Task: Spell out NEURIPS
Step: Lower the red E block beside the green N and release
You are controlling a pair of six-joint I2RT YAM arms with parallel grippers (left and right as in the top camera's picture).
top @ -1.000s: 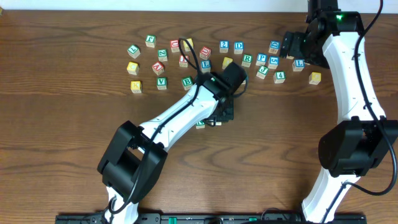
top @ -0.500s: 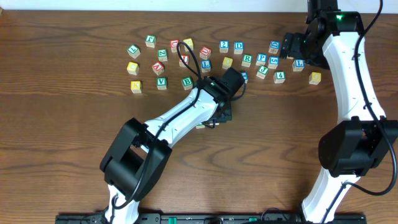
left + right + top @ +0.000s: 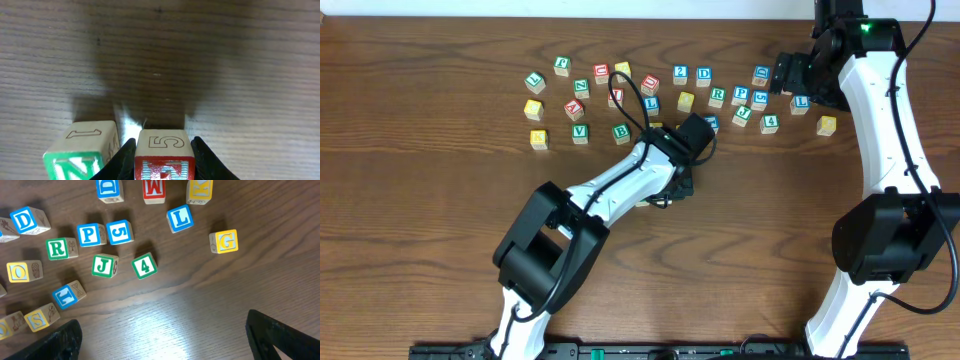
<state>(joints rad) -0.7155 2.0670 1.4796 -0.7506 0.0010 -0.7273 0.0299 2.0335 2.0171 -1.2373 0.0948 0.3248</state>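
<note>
Blocks, two: green block [image 3: 80, 150], perhaps touching red block [image 3: 163, 154] between fingers [image 3: 124, 160].

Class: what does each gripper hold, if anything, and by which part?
Left gripper clamps the red block by its two opposite side faces; right gripper holds nothing.

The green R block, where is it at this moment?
In the right wrist view the green R block lies on the left side, just left of the blue P block and above-left of the green J block.
</note>
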